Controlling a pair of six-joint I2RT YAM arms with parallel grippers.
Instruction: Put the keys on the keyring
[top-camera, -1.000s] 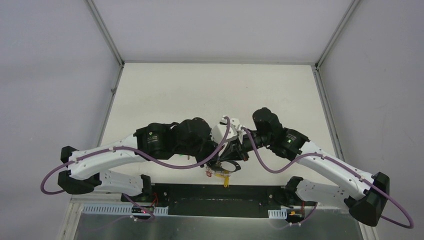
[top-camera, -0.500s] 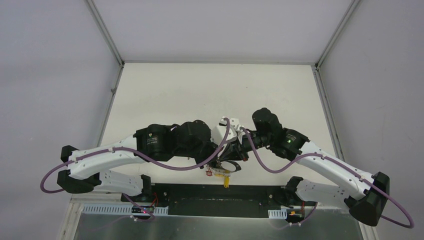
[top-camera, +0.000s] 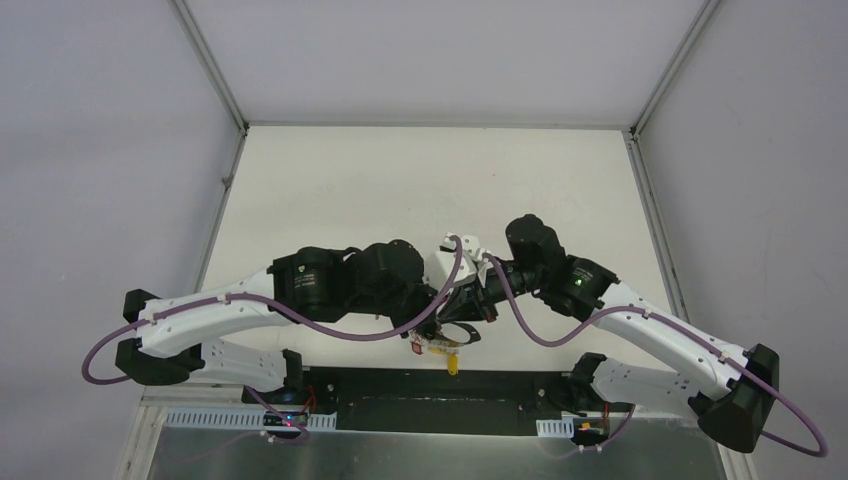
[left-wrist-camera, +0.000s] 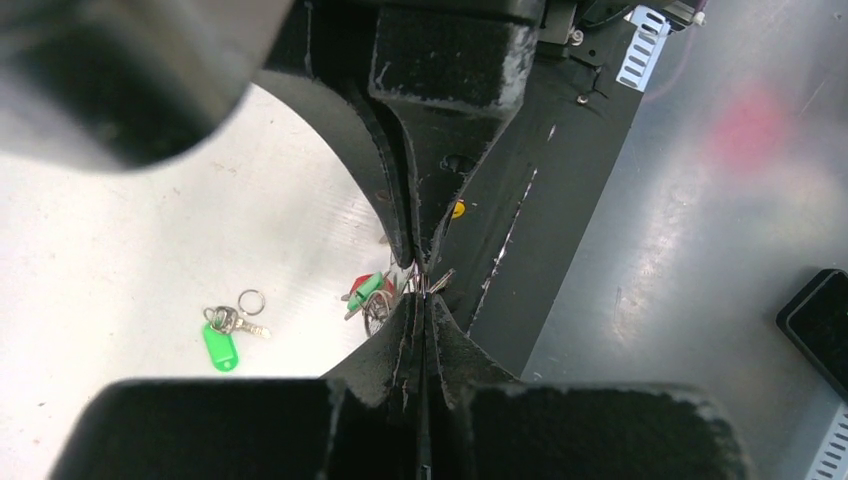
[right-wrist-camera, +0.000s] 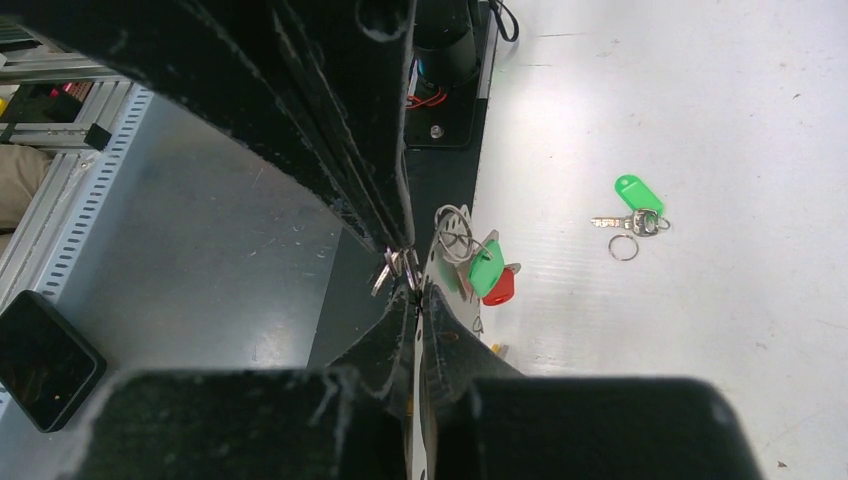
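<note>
My two grippers meet tip to tip above the table's near edge. The left gripper (left-wrist-camera: 420, 293) is shut on the thin wire of the keyring (right-wrist-camera: 452, 228). From that ring hang a green-capped key (right-wrist-camera: 486, 268), a red-capped key (right-wrist-camera: 499, 289) and a small bare key (right-wrist-camera: 385, 272). My right gripper (right-wrist-camera: 412, 290) is shut on a flat silver key blade that runs back between its fingers. In the top view the arms hide most of the bundle (top-camera: 435, 346). A key with a green tag (left-wrist-camera: 222, 342) and a small loose ring (left-wrist-camera: 251, 301) lie on the white table.
On the near side of the held bundle are the black base plate (left-wrist-camera: 520, 230) and a grey metal bench (left-wrist-camera: 700, 250). A flat black device (right-wrist-camera: 40, 360) lies on the bench. The table's white surface (top-camera: 420, 190) stretches away beyond the arms.
</note>
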